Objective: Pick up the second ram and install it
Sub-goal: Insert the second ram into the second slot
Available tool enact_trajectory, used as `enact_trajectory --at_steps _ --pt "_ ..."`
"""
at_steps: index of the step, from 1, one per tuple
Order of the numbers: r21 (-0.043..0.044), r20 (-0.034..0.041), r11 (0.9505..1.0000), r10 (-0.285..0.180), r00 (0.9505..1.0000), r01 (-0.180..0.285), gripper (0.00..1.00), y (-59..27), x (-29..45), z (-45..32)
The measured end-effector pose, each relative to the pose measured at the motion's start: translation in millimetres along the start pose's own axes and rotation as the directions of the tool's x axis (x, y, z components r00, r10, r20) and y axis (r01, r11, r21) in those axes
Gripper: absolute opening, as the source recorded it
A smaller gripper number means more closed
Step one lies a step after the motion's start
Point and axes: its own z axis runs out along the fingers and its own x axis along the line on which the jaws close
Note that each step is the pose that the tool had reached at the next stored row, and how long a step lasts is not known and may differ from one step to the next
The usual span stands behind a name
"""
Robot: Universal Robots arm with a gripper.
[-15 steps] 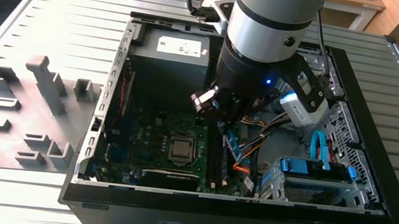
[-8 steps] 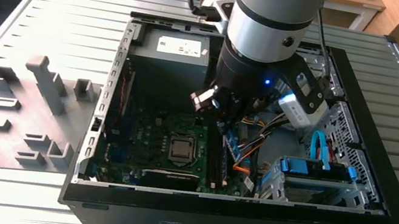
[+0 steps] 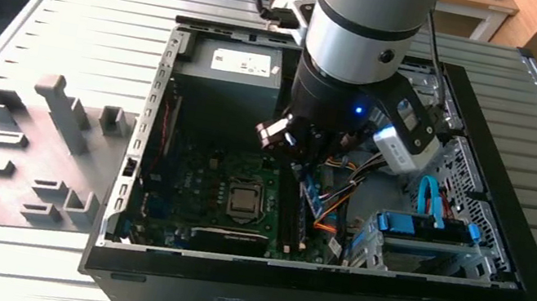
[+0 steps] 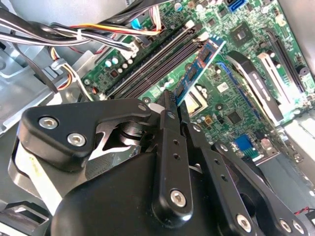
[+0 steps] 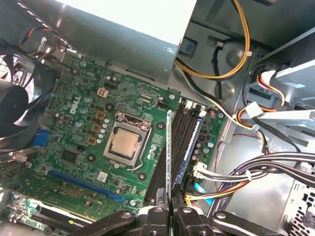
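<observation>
While poised over the motherboard (image 5: 74,103), the pincer (image 5: 171,210) pinches the second ram (image 5: 169,147) — edge-on above the memory slots (image 5: 179,129) beside the CPU socket (image 5: 125,142).

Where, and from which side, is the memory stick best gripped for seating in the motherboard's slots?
Pinch the second ram across its two flat faces along the upper long edge, coming from above, as the hand does. It is thin and stands on edge, and its lower edge must stay free to meet the slots.
</observation>
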Motion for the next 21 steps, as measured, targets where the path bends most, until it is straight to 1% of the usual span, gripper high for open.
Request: enact_trajectory --at_steps 15,19,21 --pt "0.0064 -0.0014 0.9986 0.053 0.9986 -0.053 0.14 0.0 0.0 0.0" --pt "0.0079 -0.0014 0.9969 0.079 0.9969 -0.078 0.14 0.0 0.0 0.1" --pt "0.0085 -0.0013 0.9948 0.101 0.9948 -0.101 0.14 0.0 0.0 0.2"
